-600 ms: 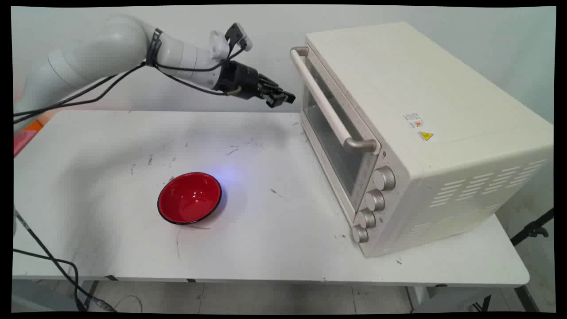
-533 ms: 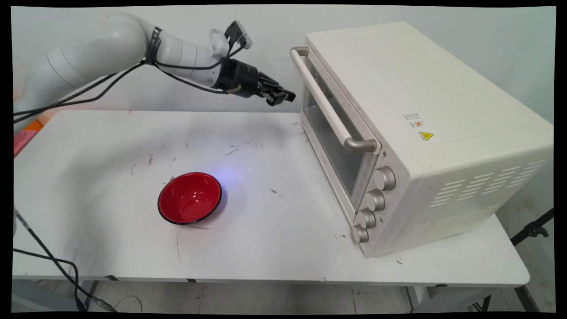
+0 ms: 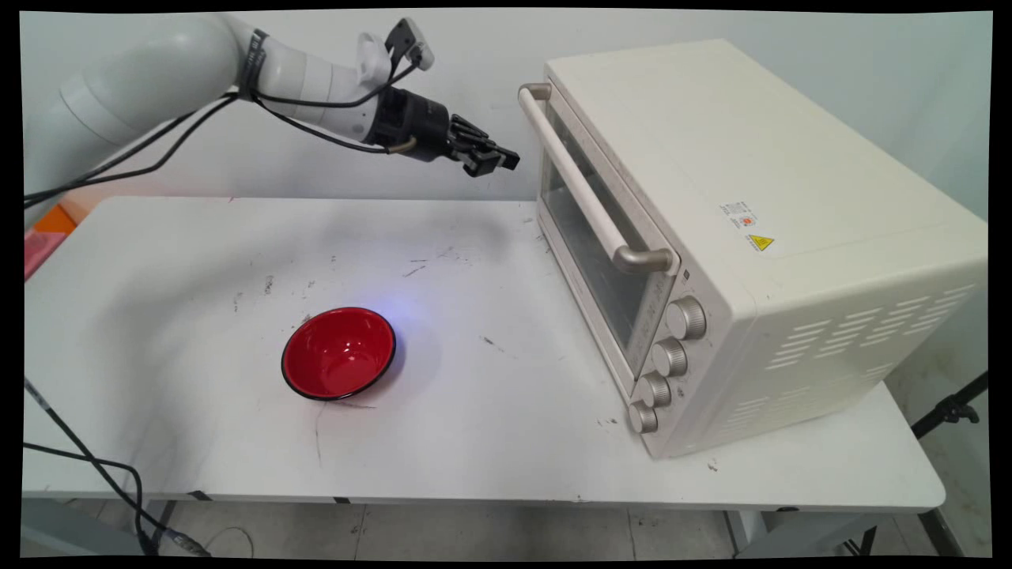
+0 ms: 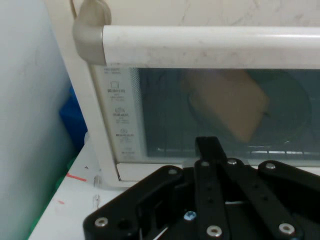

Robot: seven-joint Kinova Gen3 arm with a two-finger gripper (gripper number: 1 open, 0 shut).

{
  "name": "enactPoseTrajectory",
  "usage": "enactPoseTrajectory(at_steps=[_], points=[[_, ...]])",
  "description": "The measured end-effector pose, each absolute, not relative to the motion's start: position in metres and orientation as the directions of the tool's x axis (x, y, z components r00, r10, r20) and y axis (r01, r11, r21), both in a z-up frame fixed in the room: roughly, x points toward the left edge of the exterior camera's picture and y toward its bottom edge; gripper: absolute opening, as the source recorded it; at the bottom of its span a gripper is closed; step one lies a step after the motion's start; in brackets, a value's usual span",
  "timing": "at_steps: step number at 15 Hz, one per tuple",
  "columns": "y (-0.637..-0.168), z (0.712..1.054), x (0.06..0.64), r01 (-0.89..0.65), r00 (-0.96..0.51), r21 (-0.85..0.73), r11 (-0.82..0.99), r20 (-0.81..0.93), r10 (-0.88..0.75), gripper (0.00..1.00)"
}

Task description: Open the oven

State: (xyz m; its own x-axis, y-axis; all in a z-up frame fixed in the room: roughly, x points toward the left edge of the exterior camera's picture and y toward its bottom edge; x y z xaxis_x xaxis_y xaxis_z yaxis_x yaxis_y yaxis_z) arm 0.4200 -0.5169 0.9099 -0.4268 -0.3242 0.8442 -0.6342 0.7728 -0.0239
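Main view: the gripper (image 3: 492, 160), fingers pressed together and empty, has risen slightly, hovering just left of the toaster oven's (image 3: 751, 237) door handle (image 3: 585, 194) at its far end. Hand view shows the closed glass door (image 4: 225, 115). A red bowl (image 3: 338, 352) sits mid-table, well apart.

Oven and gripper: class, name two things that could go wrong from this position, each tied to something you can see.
1. The gripper hangs in the air close to the oven door's handle; a small misjudgement could knock the bar or the glass.
2. The black cables hanging from the arm could snag as it moves.
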Motion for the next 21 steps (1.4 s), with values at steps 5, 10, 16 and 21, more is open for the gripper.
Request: enactPoseTrajectory(at_steps=[5,10,16,21], points=[[-0.508,0.926,0.427,-0.627,-0.436,-0.025,0.778,0.840,-0.324,0.00],[-0.494,0.948,0.431,-0.638,-0.442,-0.014,0.770,0.825,-0.352,1.00],[-0.477,0.976,0.432,-0.644,-0.464,-0.003,0.765,0.796,-0.388,1.00],[-0.468,0.997,0.425,-0.636,-0.494,-0.002,0.772,0.770,-0.405,1.00]])
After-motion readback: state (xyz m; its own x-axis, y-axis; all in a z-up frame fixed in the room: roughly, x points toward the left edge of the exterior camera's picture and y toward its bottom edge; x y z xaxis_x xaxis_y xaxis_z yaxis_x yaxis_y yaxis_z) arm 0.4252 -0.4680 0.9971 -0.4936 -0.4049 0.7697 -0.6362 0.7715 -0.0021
